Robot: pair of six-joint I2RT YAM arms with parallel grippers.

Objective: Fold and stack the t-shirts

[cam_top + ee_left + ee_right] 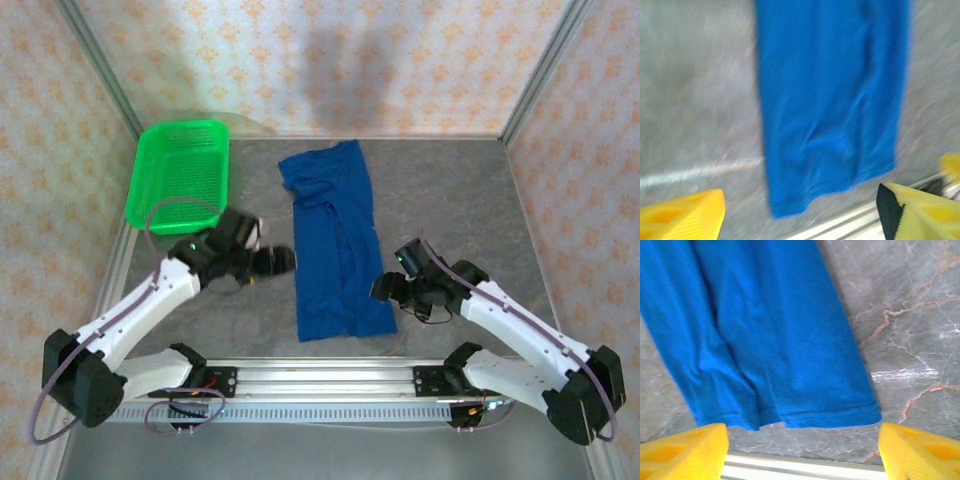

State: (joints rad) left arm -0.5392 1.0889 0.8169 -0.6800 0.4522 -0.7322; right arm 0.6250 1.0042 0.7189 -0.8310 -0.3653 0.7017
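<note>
In the middle of the top view, the t-shirt (335, 240) lies flat on the table (460, 190), folded into a long narrow blue strip running from upper centre down toward the rail (330, 375) at the bottom; the green basket (180, 170) sits at upper left, well apart from it. The left gripper (278, 262) is just left of the strip's middle; the right gripper (385, 288) is just beside its lower right edge; from up there I honestly can't read the jaws.

The wrist views sort that out. In the left wrist view the yellow fingers (680, 215) sit out in the bottom corners, spread wide with nothing between them; the strip fills the upper middle of the frame, and it's all pretty blurry. The right wrist view is sharp: same wide, empty spread, plus the stitched hem (830, 417) across the lower middle and pinkish veins in the grey tabletop on the right, which the top view doesn't give you.
</note>
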